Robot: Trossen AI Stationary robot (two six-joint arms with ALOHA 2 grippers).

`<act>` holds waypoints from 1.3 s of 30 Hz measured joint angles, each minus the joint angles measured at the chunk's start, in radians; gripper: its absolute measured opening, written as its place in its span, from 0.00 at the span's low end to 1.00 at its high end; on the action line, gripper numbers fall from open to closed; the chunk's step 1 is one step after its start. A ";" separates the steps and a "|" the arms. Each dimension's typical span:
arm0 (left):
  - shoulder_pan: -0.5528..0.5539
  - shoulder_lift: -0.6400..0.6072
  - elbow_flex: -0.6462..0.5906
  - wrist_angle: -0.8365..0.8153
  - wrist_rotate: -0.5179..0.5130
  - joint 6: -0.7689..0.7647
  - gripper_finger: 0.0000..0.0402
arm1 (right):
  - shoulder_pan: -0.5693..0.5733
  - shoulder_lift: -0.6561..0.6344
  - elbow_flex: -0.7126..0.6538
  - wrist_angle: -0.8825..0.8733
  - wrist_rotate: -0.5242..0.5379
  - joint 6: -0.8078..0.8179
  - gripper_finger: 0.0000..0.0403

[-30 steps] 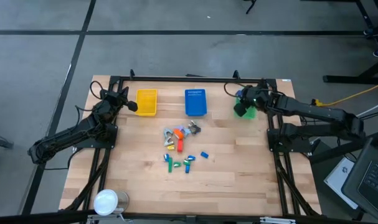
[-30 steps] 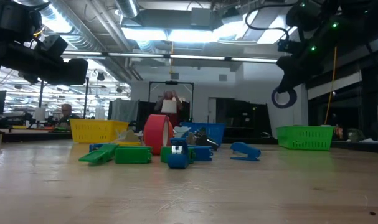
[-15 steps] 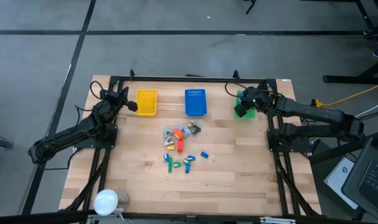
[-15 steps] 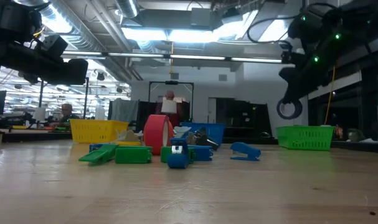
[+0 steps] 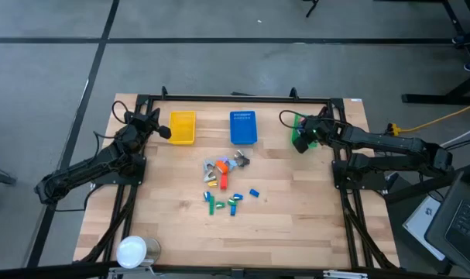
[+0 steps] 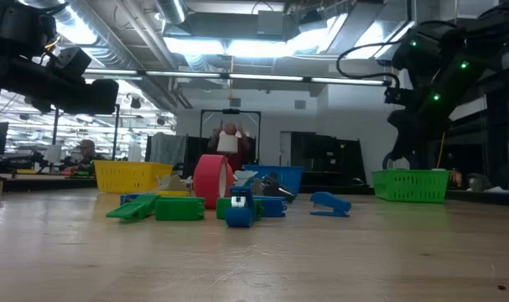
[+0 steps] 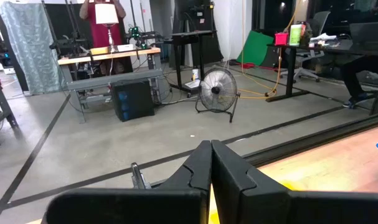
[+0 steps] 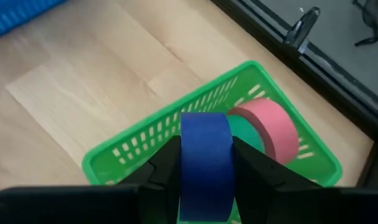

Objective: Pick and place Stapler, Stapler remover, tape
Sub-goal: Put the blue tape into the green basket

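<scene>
From above, you see the pale wooden slatted table point(image 5: 296, 201) with three baskets along its far edge: a yellow plastic basket point(image 5: 182, 128), a blue plastic basket point(image 5: 243, 128) and a green slotted plastic basket point(image 5: 298, 122). The right gripper point(image 5: 303, 139) hangs over the green one — a sensible spot, I judge, if the roll it carries is meant to go in there. The left gripper point(image 5: 162, 132) waits beside the yellow basket. The rest of the task's things lie in a loose heap point(image 5: 224, 182) mid-table, small bright plastic pieces you cannot sort apart from this height.

From table level, the heap resolves a little: a red tape roll point(image 6: 210, 179) stands on edge, a small blue stapler-like piece point(image 6: 330, 203) lies apart to its side, and flat green pieces point(image 6: 158, 207) lie in front. The right arm point(image 6: 422, 92) dips toward the green basket's rim, its fingers just above it.

The left wrist view shows that arm's dark fingers point(image 7: 201, 168) pressed together, holding nothing, aimed out over the room's floor.

The right wrist view tells you most: the two dark fingers pinch a smooth blue tape roll point(image 8: 205, 163) by its flat faces, held on edge directly above the green basket, where a pink tape roll point(image 8: 273, 130) and a green tape roll point(image 8: 243, 135) already lie. Its mesh walls should stop round rolls from wandering.
</scene>
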 joint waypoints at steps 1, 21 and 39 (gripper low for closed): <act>0.000 0.000 0.000 0.000 0.000 0.000 0.00 | -0.001 0.000 0.000 -0.002 -0.005 -0.012 0.27; 0.000 0.000 0.000 0.000 0.000 0.000 0.00 | -0.065 0.118 0.000 0.090 -0.046 -0.226 0.31; 0.000 0.000 0.000 0.000 0.000 0.000 0.00 | -0.065 0.134 0.000 0.112 -0.031 -0.204 0.51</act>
